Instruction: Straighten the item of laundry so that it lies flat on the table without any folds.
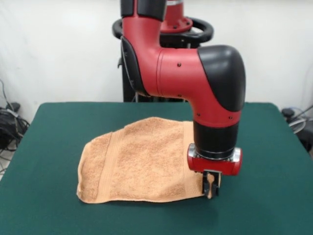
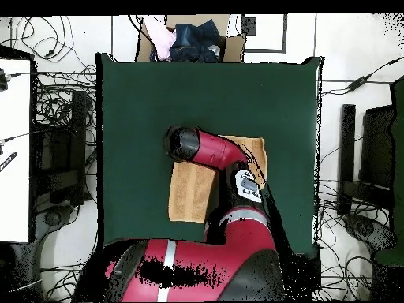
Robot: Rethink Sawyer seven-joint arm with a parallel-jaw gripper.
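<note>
One table (image 1: 58,147), dark green, rectangular, much wider than anything lying on it; the overhead view shows cables and equipment on the floor around it and an open cardboard box (image 2: 192,41) of mixed items beyond one side. One robot arm (image 1: 195,73), red and black, reaching down over the table's middle with its wrist pointing straight down. One towel (image 1: 142,161), light orange-tan terry, lying near the table's centre; a flat woven band runs across it close to its left end in the front view, that end looks rounded and bunched rather than square, and the near edge sits slightly raised, so the cloth is not fully flat. In the overhead view the arm covers much of the towel, leaving one strip and a far corner showing. One claw (image 1: 211,188), small, black, set below a red wrist block, standing at the towel's near right corner in the front view, its narrow-set fingers closed around the cloth's edge just above the tabletop.
</note>
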